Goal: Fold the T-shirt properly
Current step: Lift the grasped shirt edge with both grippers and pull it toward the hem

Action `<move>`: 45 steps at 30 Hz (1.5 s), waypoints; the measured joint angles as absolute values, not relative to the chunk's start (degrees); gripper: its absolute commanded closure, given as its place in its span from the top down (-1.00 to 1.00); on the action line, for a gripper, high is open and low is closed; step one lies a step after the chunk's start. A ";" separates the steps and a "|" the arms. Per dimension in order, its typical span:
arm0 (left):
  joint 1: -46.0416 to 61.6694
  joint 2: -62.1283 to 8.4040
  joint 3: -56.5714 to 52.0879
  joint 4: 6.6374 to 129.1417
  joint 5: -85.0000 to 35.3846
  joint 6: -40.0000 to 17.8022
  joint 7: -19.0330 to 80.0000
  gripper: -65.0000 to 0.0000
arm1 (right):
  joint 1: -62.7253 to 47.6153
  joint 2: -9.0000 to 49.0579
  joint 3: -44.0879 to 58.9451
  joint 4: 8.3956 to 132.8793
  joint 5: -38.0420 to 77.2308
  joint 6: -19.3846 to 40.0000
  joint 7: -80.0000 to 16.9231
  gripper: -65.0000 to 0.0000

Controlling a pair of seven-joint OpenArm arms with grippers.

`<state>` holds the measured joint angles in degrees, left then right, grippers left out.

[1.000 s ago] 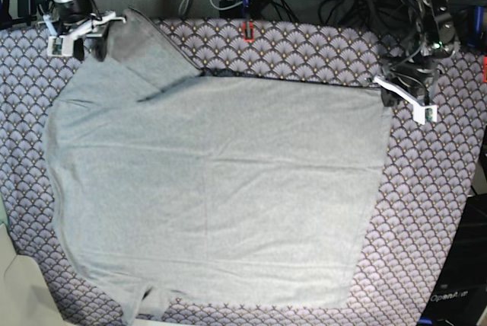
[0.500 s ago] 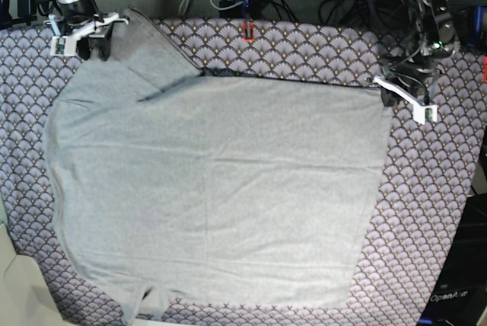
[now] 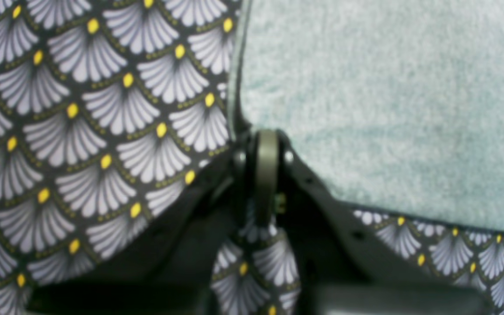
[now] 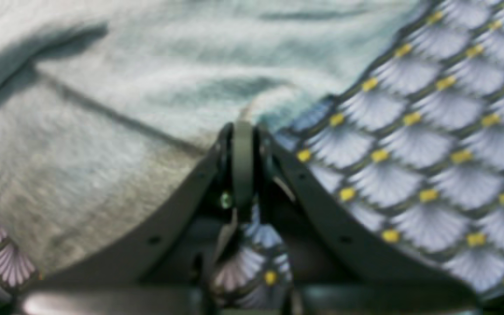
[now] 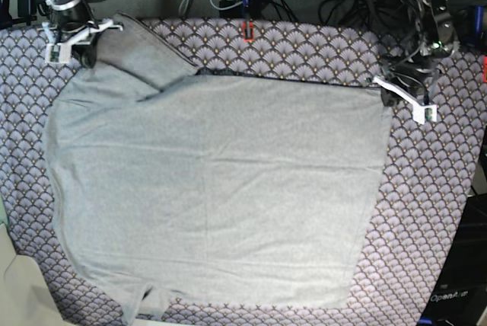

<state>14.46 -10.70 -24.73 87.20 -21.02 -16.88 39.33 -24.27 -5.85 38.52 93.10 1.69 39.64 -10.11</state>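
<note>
The T-shirt (image 5: 213, 189) is seen spread nearly flat on the patterned desk (image 5: 426, 212), folding barely begun, with far corners pinched by the closed left hand (image 5: 396, 97) and closed right hand (image 5: 80, 44).

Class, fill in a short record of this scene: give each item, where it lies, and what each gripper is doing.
garment: T-shirt, grey, spread mostly flat, one sleeve at the far corner
surface: table cloth, scallop-patterned, under the shirt
left gripper: shut at the shirt's corner edge; it grips the fabric
right gripper: shut at the sleeve's edge, fabric bunched at its tips
fold: not yet begun
</note>
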 measured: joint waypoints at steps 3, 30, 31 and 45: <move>15.20 -10.11 -24.56 89.91 -20.86 -17.19 40.99 -1.00 | -23.35 -5.69 38.48 95.07 1.34 39.66 -10.37 -1.00; -3.64 -10.13 -24.64 90.94 -20.58 -16.99 52.01 -1.00 | 0.14 0.56 37.06 90.83 -9.06 40.16 -15.88 -1.00; -4.29 -10.15 -24.62 89.34 -20.62 -16.99 52.05 -1.00 | 1.21 0.62 37.06 89.52 -9.23 40.05 -15.92 -1.00; -16.53 -10.00 -24.32 74.15 -20.18 -16.97 51.62 -1.00 | 13.93 8.47 33.52 73.08 -10.02 40.10 -15.14 -1.00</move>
<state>-16.53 -10.00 -24.32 74.15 -20.18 -16.97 51.62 13.93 8.47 33.52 73.08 -10.02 40.10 -15.14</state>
